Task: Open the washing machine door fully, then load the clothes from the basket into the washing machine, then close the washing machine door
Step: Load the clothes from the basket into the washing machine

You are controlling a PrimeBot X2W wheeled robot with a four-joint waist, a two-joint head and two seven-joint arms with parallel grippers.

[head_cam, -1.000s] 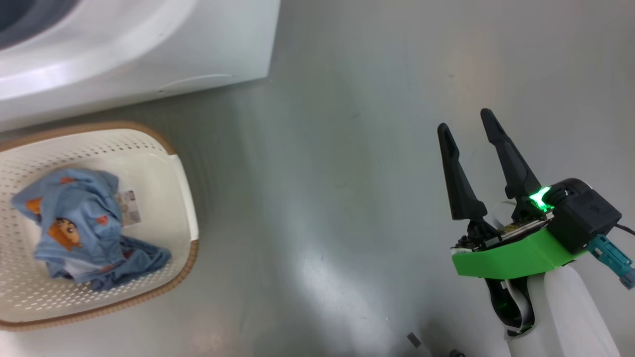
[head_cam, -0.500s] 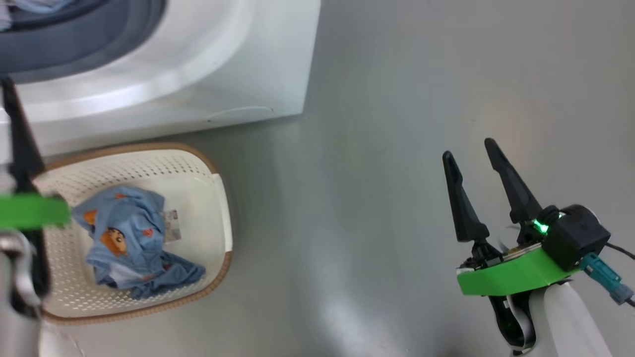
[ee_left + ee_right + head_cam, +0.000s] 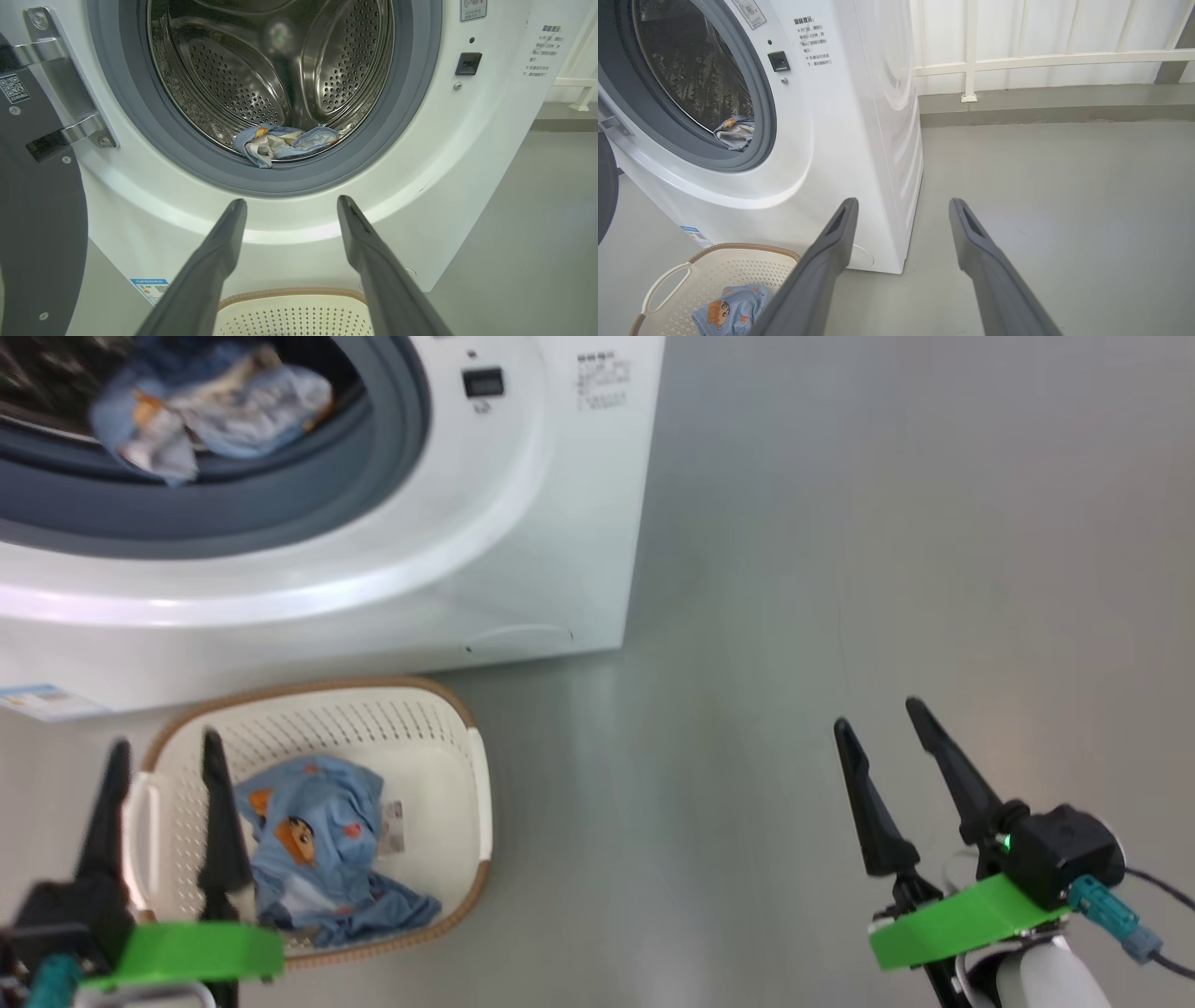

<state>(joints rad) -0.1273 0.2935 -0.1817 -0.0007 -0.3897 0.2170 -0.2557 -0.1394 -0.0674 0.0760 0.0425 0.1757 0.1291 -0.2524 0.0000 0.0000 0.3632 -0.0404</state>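
Noted camera swing since second ago, no shift of things: brought washer [image 3: 560,476] mouth, garment [image 3: 205,406] inside it, and left gripper [image 3: 165,744] into frame. Saw left gripper spread, empty, above basket [image 3: 439,775]; right gripper [image 3: 878,714] spread, empty, over floor [image 3: 794,569]. Found clothes [image 3: 317,840] bunched in basket, just before washer, basket's long axis along washer front. Saw door [image 3: 42,210] swung open leftward.

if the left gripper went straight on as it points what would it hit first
Probably the white front of the washing machine, just below the grey seal; the left gripper aims there, though depth is unclear.
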